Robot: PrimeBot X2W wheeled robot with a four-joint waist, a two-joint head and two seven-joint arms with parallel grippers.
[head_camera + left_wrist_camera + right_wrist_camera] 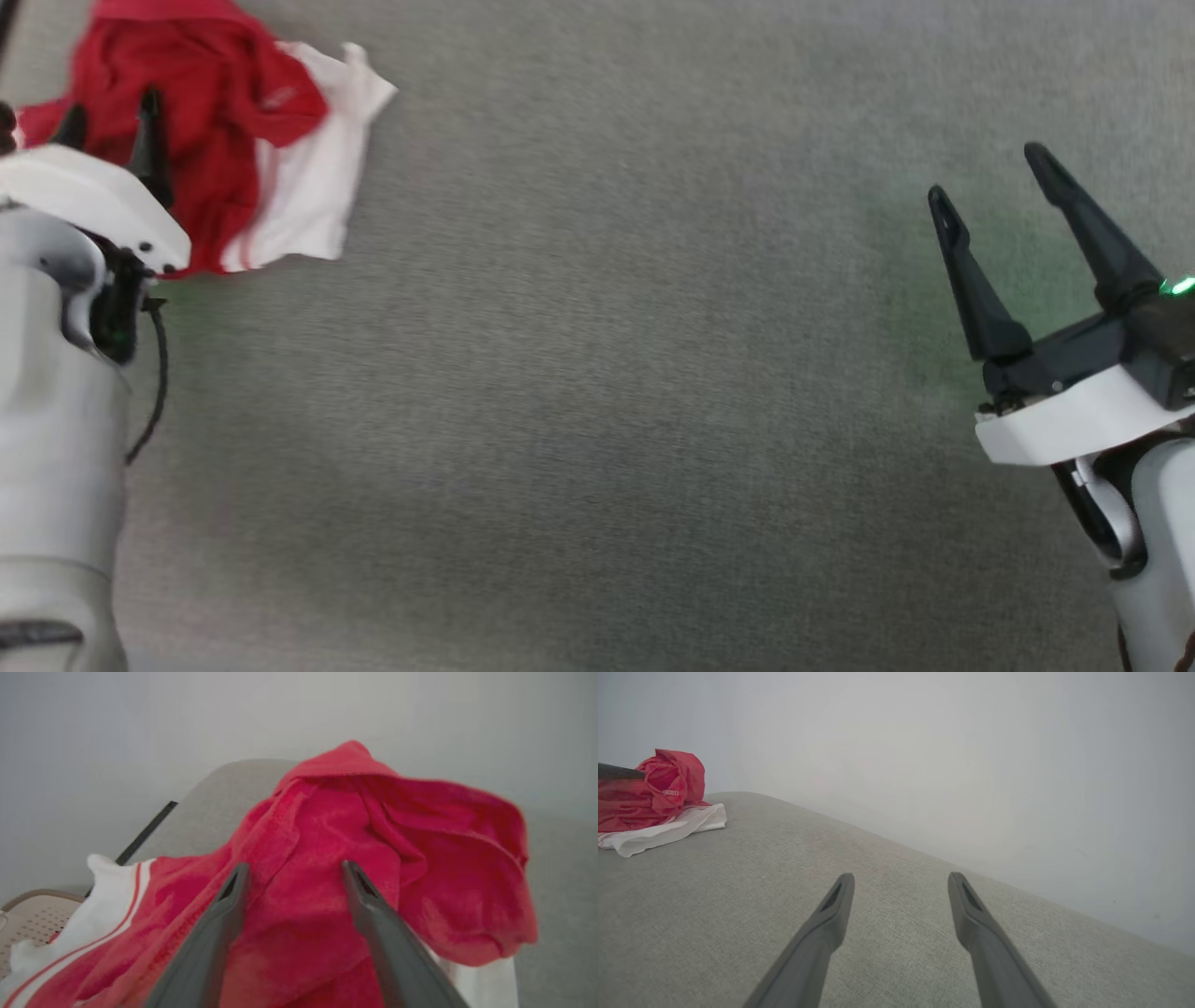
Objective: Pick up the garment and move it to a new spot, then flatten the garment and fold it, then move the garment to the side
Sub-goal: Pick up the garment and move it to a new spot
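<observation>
Grey cloth surface (pixel 597 373) holds the garment (pixel 215 103) bunched (white sleeve (pixel 317 177) pointing right); left fingers (pixel 210 933) and right fingers (pixel 971 280) spread wide.

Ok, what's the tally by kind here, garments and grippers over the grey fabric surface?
T-shirt, red with white sleeves: 1
Grippers, both open: 2 (left gripper, right gripper)
Total: 3

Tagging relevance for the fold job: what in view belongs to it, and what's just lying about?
Job:
- garment, crumpled
- left gripper, open, fingers at the garment
- right gripper, open, over the grey cloth surface

Lying about:
- beige perforated object
- black strip
</observation>
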